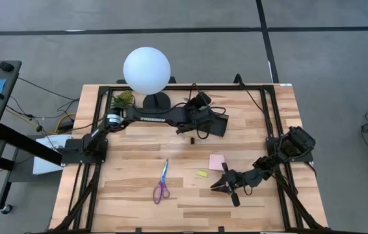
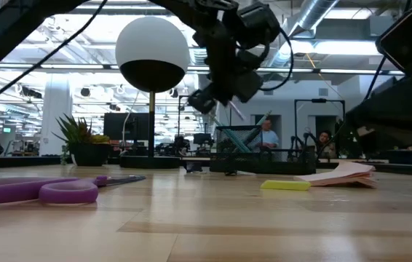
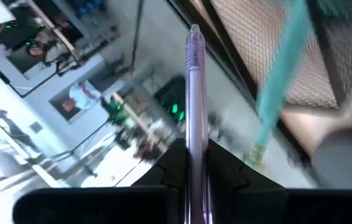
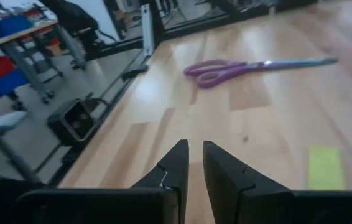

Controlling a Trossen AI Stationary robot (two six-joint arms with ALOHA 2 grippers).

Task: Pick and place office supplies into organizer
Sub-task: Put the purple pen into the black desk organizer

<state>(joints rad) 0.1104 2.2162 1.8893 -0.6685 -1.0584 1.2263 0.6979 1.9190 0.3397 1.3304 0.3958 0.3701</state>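
a pink-purple pen [image 3: 194,106] is clamped between the closed fingers of the left gripper [image 3: 196,163], its long axis running straight out past the fingertips toward the mesh wall of the black organizer [image 3: 269,56]. a teal pen [image 3: 278,87] is seen leaning slantwise in the organizer's mesh compartment. in the high view the left gripper [image 1: 205,121] is held over the organizer near the middle of the tabletop's far edge, beside the white globe lamp [image 1: 146,70].

the purple-handled scissors [image 1: 162,182] are laid near the tabletop's near edge, left of centre, handles toward the near edge and blades pointing to the far edge. the pink sticky pad [image 1: 217,161] and the small yellow piece [image 1: 201,173] are laid flat right of centre, near each other.

the right gripper [image 1: 225,186] is lowered beside the sticky pad, just right of the tabletop's centre; its fingers [image 4: 175,165] are nearly closed, a narrow gap left, nothing held.
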